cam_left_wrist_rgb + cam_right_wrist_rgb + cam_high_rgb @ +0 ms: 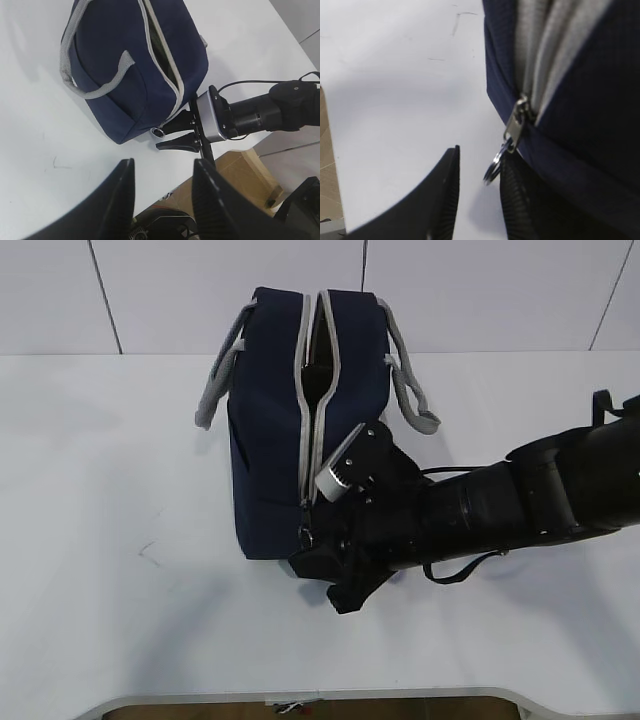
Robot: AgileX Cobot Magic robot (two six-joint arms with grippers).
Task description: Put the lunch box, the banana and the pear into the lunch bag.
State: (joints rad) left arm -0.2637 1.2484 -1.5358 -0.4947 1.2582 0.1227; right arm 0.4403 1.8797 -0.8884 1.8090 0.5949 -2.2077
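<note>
The right gripper sits low at the near end of the lunch bag, its two dark fingers parted with a narrow gap between them. The ring pull hangs just at the inner edge of one finger, above the gap; whether metal and finger touch cannot be told, and the fingers are not closed on it. The slider from which the ring hangs sits at the bag's lower near corner, where the two grey zipper tapes meet. From that point the zipper runs up over the bag and stands parted along the top, showing a dark slit of interior. What lies inside cannot be made out. The bag rests on the white table, grey handles drooping to either side. The right arm reaches in from the right of the bag, lying low over the table. The left gripper is held well clear of the bag on its near side, fingers about half open, holding nothing. A faint pen-like mark shows on the table left of the bag.
</note>
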